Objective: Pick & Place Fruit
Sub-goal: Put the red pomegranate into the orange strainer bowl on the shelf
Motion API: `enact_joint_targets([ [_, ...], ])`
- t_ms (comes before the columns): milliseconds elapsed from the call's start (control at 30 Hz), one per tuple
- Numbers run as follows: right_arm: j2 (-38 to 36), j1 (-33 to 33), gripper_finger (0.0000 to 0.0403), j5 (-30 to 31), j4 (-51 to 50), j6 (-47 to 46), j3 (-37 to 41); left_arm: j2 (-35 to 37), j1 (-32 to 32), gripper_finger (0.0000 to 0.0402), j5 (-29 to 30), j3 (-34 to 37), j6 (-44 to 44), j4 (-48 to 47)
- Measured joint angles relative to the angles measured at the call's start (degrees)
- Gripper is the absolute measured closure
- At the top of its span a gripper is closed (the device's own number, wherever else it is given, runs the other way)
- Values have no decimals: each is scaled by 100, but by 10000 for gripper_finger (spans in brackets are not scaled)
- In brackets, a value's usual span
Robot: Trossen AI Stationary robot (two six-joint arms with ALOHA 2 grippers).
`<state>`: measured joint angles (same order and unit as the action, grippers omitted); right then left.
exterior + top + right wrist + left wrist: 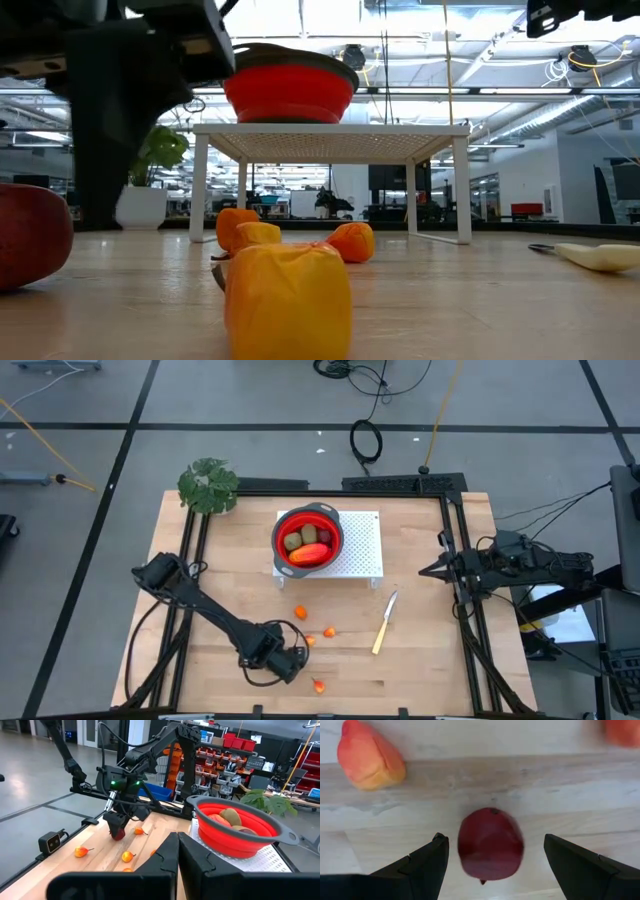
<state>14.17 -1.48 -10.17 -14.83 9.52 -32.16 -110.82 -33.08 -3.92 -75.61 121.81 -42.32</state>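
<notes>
Orange fruit pieces [288,290] lying on the counter [480,300]; red bowl [290,90] sitting atop white rack [330,135]; potted plant [150,175] standing behind.

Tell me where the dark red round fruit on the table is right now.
The dark red fruit lies on the wooden table near its front edge, between the open fingers of the left gripper, not gripped.

Bright overhead light, blurred foreground

Dark red fruit [490,844], orange pieces [300,612], red bowl [307,538], pale wood table [420,660].
</notes>
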Motion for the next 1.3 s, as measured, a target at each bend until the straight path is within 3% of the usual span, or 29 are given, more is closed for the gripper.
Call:
enact_joint_targets([
  [200,2,0,403,7,-1,34,0,-239,-4,93,-252,0,3,300],
  [500,0,-2,403,154,9,33,0,-249,0,210,47,0,-46,398],
  [633,0,-2,403,142,7,21,0,-246,-2,235,221,0,-56,508],
  [833,0,-2,403,140,16,17,0,18,0,218,1007,0,-233,703],
  [1033,0,-2,403,138,37,-5,-2,571,-4,229,2370,0,-809,1063],
  [1167,0,-2,403,138,35,-5,-2,897,-4,236,3392,0,-1845,1690],
  [1300,0,-2,403,136,35,2,-2,1075,0,224,4202,0,-3616,2784],
])
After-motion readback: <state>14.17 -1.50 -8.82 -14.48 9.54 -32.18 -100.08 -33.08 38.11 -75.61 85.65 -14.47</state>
